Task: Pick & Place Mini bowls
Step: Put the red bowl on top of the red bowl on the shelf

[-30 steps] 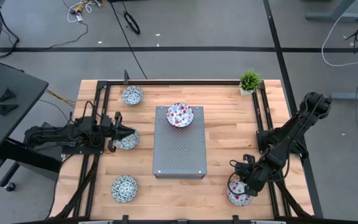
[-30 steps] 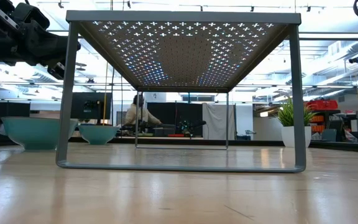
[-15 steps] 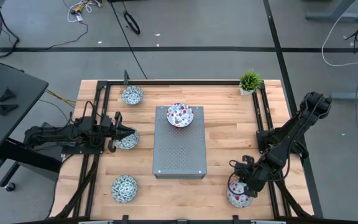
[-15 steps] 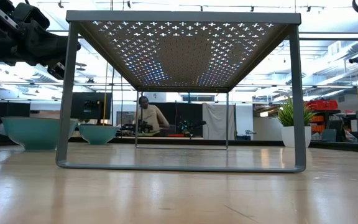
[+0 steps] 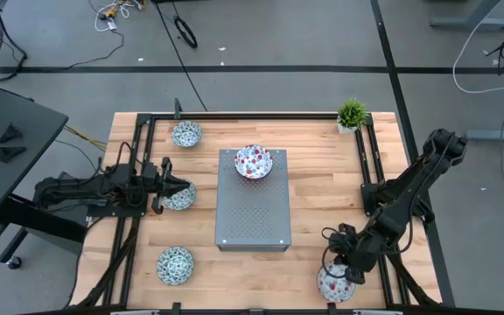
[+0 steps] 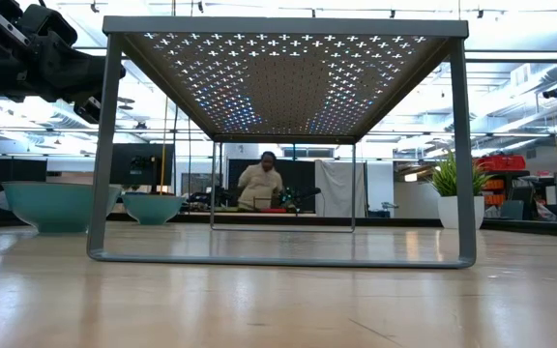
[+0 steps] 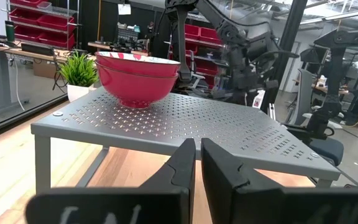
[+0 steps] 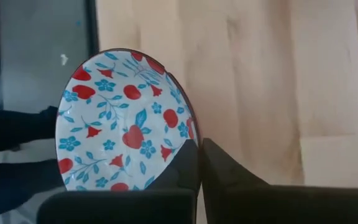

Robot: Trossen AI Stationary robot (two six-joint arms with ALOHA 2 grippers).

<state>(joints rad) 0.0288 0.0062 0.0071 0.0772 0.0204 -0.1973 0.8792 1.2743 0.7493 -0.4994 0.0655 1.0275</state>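
the left gripper (image 5: pixel 171 185) is hovering at the tabletop's left edge with its fingers nearly pressed together, pinching nothing visible, beside a blue-green bowl (image 5: pixel 180 198). the grey perforated stand (image 5: pixel 252 214) is sitting mid-table carrying stacked red bowls (image 5: pixel 253 161) at its far end. the right gripper (image 5: pixel 339 267) is pinching the rim of a red-patterned bowl (image 8: pixel 126 122) at the near right corner, so the stand is lying up-left of it across bare wood.

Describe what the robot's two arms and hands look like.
Both arms are dark, nearly black, jointed segments with cabling along them. The left hand and the right hand each end in two slim, tapered black fingers with angular, faceted sides.
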